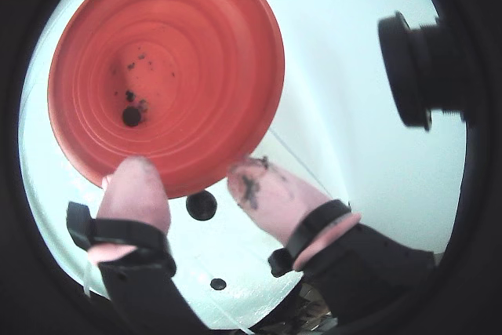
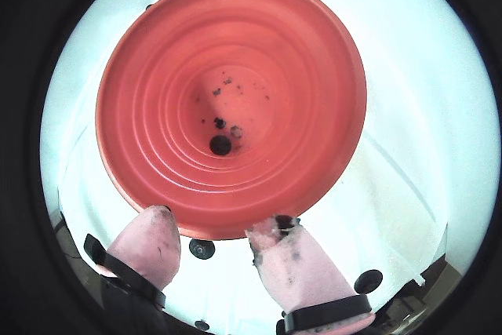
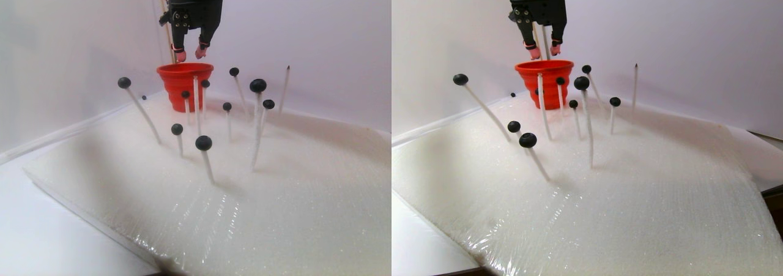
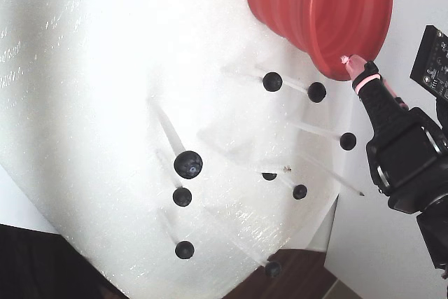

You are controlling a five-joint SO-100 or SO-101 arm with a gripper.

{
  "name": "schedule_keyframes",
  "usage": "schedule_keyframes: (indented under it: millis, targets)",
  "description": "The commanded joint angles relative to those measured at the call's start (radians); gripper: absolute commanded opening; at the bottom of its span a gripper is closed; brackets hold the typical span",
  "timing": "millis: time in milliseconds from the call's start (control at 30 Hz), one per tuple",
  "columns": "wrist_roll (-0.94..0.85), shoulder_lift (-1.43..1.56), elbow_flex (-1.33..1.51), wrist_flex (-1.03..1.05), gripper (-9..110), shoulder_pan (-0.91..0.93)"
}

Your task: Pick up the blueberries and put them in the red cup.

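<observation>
Both wrist views are round fisheye pictures ringed in black, their white background blown out to pale cyan. The stereo pair view is soft and evenly lit, with faint shadows and glare on the clear plastic film over the white foam sheet (image 3: 257,215).

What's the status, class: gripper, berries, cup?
Gripper open, empty, above the red cup rim. One blueberry in the cup; the others sit on white sticks. Nothing blocking.
</observation>
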Motion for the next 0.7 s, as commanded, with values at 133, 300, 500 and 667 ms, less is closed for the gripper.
schedule_keyframes:
  millis: [133, 300, 500, 667]
  targets:
    - [-0.012, 0.114, -0.069, 0.028, 17, 0.005]
    - [-0.015, 0.135, -0.067, 0.06, 17, 0.014]
    - [-0.031, 0.155, -0.063, 0.078, 17, 0.023]
    - [-0.035, 0.179, -0.058, 0.114, 17, 0.035]
